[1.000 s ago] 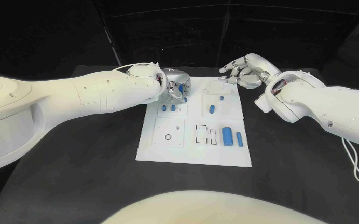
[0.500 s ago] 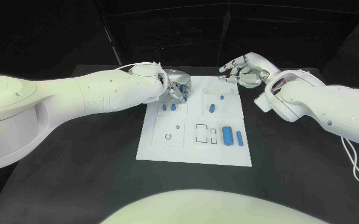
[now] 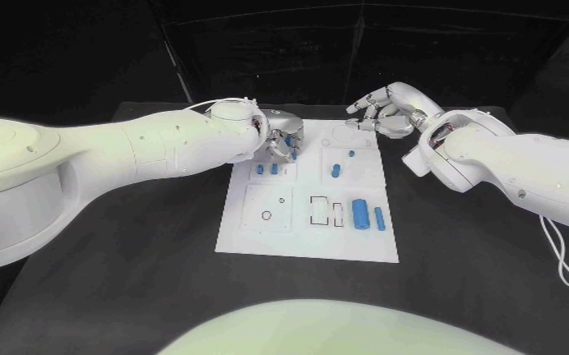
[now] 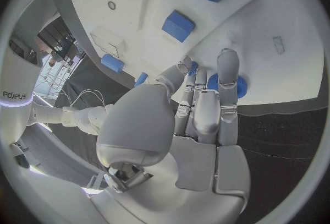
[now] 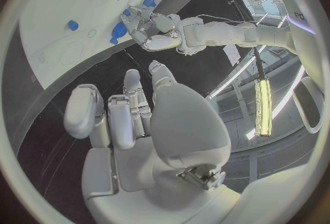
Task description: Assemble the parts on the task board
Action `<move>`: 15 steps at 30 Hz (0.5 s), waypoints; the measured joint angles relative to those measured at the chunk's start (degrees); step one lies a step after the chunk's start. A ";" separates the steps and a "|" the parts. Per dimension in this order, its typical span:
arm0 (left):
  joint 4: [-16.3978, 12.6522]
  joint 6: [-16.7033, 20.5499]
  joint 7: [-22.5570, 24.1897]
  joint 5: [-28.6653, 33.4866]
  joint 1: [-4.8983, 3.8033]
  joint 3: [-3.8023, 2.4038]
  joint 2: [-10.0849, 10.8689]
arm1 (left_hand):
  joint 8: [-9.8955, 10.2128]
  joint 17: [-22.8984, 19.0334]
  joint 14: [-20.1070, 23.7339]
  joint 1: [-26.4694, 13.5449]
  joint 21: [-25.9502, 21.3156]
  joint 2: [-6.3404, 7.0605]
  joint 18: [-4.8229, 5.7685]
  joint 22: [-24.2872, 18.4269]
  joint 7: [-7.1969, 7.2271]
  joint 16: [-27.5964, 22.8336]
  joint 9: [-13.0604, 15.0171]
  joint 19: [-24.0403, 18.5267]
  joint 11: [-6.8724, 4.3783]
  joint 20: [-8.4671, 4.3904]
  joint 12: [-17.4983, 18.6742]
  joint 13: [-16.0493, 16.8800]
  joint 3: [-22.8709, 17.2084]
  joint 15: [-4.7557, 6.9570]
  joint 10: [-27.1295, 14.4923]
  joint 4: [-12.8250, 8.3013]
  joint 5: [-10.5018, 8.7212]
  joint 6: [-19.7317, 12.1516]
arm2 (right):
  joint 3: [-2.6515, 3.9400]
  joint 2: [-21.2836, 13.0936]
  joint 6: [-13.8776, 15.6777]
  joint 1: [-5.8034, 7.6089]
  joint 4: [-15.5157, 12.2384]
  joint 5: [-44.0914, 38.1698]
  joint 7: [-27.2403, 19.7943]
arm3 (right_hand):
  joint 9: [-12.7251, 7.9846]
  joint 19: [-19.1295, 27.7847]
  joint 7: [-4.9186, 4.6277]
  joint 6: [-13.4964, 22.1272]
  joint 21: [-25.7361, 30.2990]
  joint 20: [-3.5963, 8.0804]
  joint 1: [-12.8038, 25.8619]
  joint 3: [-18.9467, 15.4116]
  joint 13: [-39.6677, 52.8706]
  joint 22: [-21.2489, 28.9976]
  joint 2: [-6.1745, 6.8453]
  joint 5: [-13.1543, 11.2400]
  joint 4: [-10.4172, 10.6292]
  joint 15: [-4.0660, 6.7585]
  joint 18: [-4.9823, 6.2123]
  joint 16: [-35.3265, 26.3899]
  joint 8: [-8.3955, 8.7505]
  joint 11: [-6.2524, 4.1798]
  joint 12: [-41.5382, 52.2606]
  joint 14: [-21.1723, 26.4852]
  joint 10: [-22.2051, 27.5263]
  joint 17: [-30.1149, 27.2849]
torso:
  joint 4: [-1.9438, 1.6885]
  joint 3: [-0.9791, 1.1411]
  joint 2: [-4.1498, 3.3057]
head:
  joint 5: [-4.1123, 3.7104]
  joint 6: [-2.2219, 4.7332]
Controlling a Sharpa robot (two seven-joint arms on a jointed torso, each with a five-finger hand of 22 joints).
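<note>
On the black bench (image 3: 142,232), the flat white task board (image 3: 303,244) carries small blue parts. The silver left hand (image 3: 282,139) sits at its far-left corner, fingers (image 4: 227,78) closed around a round blue part (image 4: 237,85). The silver right hand (image 3: 386,114) hovers beyond the far-right corner, fingers (image 5: 81,111) released, clear of the seated blue pegs (image 3: 265,169).

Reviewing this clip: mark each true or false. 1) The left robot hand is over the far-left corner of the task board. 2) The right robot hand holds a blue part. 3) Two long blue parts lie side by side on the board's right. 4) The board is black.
1) True: the left robot hand is over the far-left corner of the task board, fingers at a blue round part.
2) False: the right robot hand holds nothing, fingers apart.
3) True: two long blue parts lie side by side.
4) False: the board is white; the table is black.
</note>
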State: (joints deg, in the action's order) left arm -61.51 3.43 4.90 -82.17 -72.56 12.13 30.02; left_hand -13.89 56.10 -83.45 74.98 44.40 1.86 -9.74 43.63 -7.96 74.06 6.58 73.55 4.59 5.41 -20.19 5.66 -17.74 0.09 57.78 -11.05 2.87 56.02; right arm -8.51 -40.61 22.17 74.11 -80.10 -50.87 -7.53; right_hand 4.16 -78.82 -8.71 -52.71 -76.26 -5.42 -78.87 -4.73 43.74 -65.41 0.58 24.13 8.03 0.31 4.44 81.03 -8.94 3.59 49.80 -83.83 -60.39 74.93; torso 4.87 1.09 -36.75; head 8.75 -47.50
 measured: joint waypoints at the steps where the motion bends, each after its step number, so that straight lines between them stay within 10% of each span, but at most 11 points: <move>1: 0.00 -0.03 -0.06 0.00 0.00 -0.01 -0.02 | 0.12 -0.06 0.00 -0.13 0.19 -0.13 0.00 0.12 0.09 0.00 -0.04 0.08 -0.09 -0.08 0.00 -0.03 -0.06 0.00 0.09 0.06 0.00 0.09 | 0.00 0.00 0.00 0.00 0.00 0.00 0.00 | 0.00 0.00 0.00 0.00 0.00 0.00 0.00 0.00 0.00 0.00 0.00 0.00 0.00 0.00 0.00 0.00 0.00 0.00 0.00 0.00 0.00 0.00 | 0.00 0.00 0.00 | -0.01 0.00; 15: 0.23 -0.04 -0.85 0.00 0.06 -0.05 -0.35 | 0.13 -0.65 -0.51 2.30 3.26 -2.41 -0.01 3.38 0.08 0.00 -0.46 0.95 -0.85 -0.52 0.71 -0.83 -3.59 0.51 4.32 -1.26 -0.06 3.18 | 0.00 0.01 -0.01 0.00 -0.07 0.03 0.02 | 0.00 0.00 0.00 0.00 0.00 0.00 0.00 0.00 0.43 -0.09 0.00 0.00 0.00 0.22 0.00 0.00 0.00 0.00 0.29 -0.22 -0.43 -0.01 | 0.01 0.01 -0.02 | -0.19 -0.13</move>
State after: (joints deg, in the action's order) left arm -61.28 3.39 4.05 -82.17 -72.50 12.08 29.67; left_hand -13.76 55.45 -83.96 77.28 47.65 -0.54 -9.75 47.00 -7.88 74.06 6.12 74.50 3.74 4.89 -19.48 4.83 -21.34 0.60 62.10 -12.31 2.82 59.20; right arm -8.51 -40.60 22.17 74.10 -80.17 -50.84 -7.51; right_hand 4.16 -78.82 -8.71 -52.71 -76.26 -5.42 -78.87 -4.73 44.17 -65.50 0.58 24.12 8.03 0.53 4.44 81.03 -8.94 3.58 50.09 -84.05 -60.82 74.92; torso 4.88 1.10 -36.77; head 8.55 -47.64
